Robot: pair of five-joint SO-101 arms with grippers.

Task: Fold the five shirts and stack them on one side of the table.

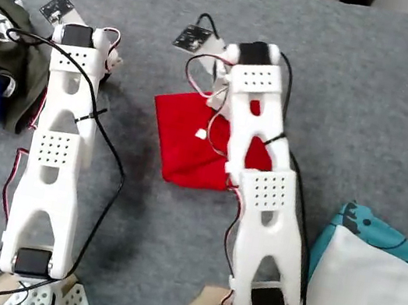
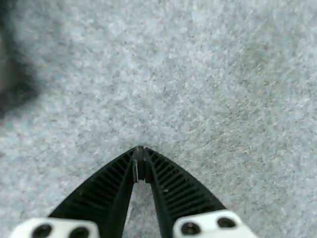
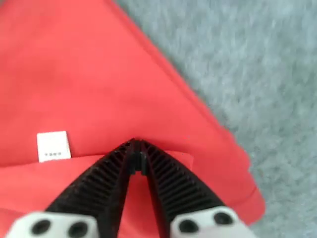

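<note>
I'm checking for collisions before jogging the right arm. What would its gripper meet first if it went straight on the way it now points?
The red shirt: the right gripper, fingers shut, points at it beside a fold edge. It may be touching the cloth; depth is unclear.

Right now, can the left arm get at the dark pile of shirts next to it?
Probably yes. The left gripper is shut over bare table, right beside the pile of shirts, and nothing lies between them. It would need to open first.
</note>
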